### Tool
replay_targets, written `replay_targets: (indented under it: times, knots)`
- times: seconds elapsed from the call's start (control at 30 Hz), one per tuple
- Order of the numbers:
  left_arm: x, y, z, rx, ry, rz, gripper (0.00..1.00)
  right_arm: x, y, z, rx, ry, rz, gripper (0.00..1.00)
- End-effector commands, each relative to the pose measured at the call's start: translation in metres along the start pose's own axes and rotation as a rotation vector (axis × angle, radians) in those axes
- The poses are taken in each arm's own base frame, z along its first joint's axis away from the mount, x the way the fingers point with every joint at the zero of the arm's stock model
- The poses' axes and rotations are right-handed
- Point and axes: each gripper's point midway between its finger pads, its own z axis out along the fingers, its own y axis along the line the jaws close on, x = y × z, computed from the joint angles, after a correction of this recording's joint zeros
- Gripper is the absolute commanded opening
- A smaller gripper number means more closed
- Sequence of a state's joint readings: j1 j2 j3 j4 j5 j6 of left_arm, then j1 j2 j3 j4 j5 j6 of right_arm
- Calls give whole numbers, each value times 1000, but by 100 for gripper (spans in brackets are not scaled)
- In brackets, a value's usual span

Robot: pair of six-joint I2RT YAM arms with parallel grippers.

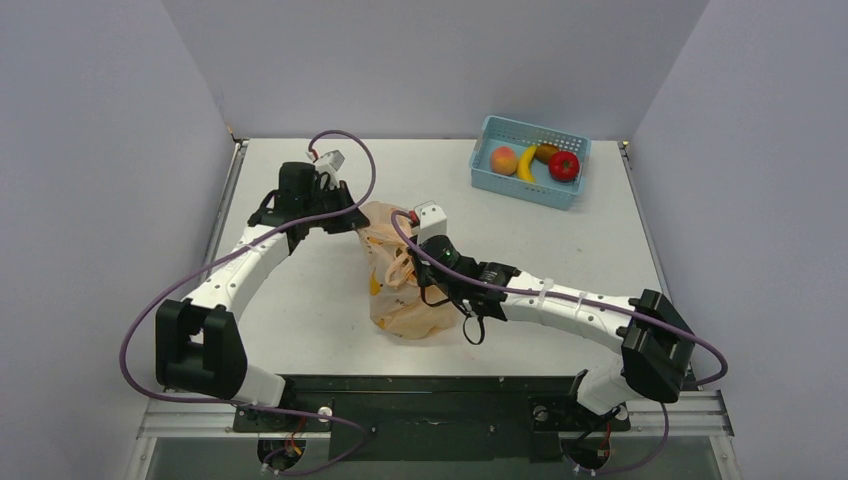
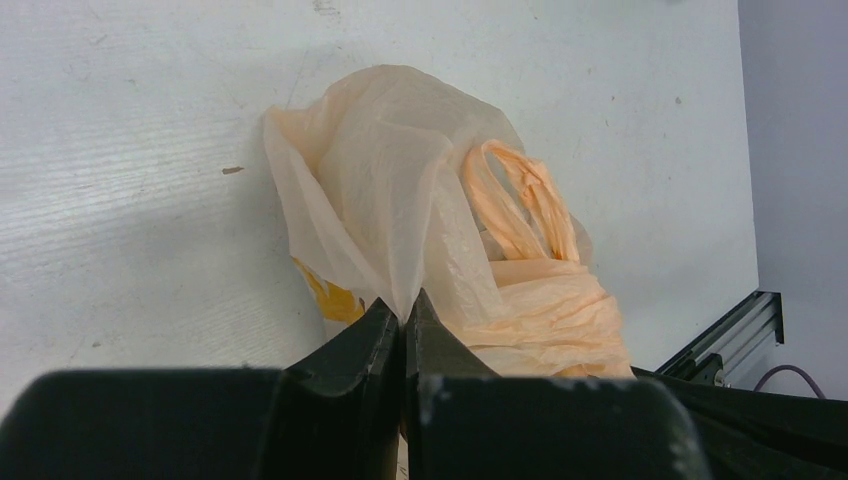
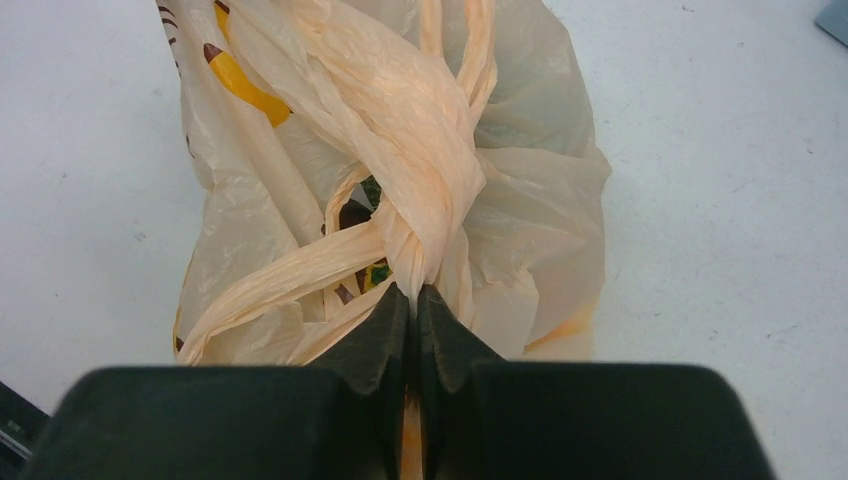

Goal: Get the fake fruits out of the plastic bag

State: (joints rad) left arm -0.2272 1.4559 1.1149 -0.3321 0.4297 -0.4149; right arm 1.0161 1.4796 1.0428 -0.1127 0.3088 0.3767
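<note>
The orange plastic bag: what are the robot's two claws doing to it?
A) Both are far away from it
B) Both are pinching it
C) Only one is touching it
B: the left gripper is shut on a fold of the plastic bag, and the right gripper is shut on it too, just below its handles.

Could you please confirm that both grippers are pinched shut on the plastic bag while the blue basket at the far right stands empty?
Not quite: the blue basket is not empty. The top external view shows several fruits in it, among them a peach-coloured fruit and a red fruit. The rest holds: left gripper and right gripper are both pinched shut on the plastic bag.
</note>
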Motion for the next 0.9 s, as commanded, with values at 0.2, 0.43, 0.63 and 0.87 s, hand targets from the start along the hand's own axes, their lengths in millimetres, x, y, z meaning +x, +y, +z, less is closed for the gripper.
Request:
replay_targets:
  times: [0.2, 0.43, 0.63, 0.87]
  knots:
    - [-53, 7, -36, -32, -238, -20, 0, -14, -8, -33, -25, -103, 43, 0]
    - [-57, 20, -38, -29, -244, -62, 0, -11, -29, -48, 25, -140, 79, 0]
    - [-47, 18, -45, -46, -223, -92, 0, -26, -29, -54, -3, -188, 110, 0]
    - [-4, 14, -92, -125, -170, -113, 0, -32, -12, -57, -103, -217, 133, 0]
